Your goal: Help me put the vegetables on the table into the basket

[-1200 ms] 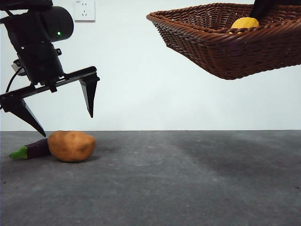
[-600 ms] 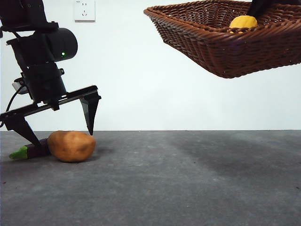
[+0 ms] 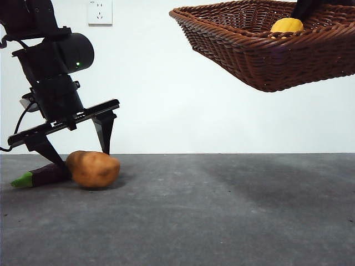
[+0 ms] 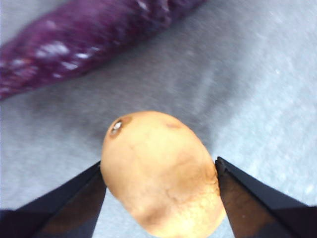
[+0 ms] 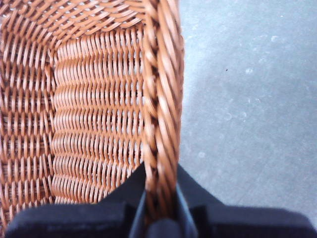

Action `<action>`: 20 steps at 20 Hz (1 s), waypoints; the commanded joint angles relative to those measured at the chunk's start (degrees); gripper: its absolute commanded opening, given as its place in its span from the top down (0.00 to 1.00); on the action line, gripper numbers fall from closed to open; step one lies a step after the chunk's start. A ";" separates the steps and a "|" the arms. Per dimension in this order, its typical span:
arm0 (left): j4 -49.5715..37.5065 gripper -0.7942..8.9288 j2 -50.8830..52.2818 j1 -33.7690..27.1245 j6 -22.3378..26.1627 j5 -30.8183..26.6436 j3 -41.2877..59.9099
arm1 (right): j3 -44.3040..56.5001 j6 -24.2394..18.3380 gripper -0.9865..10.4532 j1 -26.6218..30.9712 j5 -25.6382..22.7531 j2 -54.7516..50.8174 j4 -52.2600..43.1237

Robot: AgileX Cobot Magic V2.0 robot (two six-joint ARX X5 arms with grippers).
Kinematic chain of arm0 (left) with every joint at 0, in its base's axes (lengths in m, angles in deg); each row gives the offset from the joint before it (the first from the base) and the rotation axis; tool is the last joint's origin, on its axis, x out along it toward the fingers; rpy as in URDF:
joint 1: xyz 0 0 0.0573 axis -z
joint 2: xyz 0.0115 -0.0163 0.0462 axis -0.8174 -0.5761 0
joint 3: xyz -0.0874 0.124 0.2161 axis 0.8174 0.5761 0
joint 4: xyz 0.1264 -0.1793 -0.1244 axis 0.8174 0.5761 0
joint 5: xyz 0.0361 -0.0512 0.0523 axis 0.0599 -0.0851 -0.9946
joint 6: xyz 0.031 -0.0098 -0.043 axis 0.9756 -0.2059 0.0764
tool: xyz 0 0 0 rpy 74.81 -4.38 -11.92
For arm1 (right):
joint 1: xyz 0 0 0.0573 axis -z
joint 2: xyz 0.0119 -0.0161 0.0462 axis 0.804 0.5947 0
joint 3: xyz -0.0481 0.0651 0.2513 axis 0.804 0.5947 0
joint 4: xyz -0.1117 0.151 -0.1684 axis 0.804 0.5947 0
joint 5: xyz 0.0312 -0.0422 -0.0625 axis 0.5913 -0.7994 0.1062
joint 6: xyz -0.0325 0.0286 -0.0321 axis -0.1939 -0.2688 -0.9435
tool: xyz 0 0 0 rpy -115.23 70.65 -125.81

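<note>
Left gripper (image 3: 80,158) is down low at the table (image 3: 222,216), and its two black jaws sit one on each side of the potato (image 3: 94,169). From the left wrist camera, both jaws touch the brown potato (image 4: 161,173), so they are pressed on it, not yet fully shut. It lies on the grey table with one end tipped up a little. Just behind it and to the side lies the purple eggplant (image 3: 41,175), with its green end pointing away from the potato. The two look like they touch in the front view, but from the wrist the eggplant (image 4: 84,39) lies a bit apart.

Off to the right and high up, the brown wicker basket (image 3: 266,50) hangs in the air, tilted. Right gripper (image 5: 159,198) holds it with its jaws squeezed on the braided rim (image 5: 161,94). A yellow vegetable (image 3: 287,25) peeks over the edge inside. On the white wall behind is a power socket (image 3: 100,12).
</note>
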 commanded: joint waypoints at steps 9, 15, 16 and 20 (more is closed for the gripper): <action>-0.63 0.93 12.09 1.18 31.08 3.17 0.02 | 1.55 1.57 0.92 -0.13 -0.07 1.57 0.42; 5.55 0.93 31.23 4.85 45.31 3.45 0.04 | 9.27 4.79 0.92 -0.94 -0.22 4.48 -1.40; 6.32 0.93 33.64 6.27 46.23 3.43 0.04 | 10.88 5.77 0.92 -1.62 -0.28 4.55 -2.69; 8.41 0.93 37.55 14.21 47.17 3.41 0.15 | 17.03 11.39 0.92 -5.51 -0.46 4.55 -9.16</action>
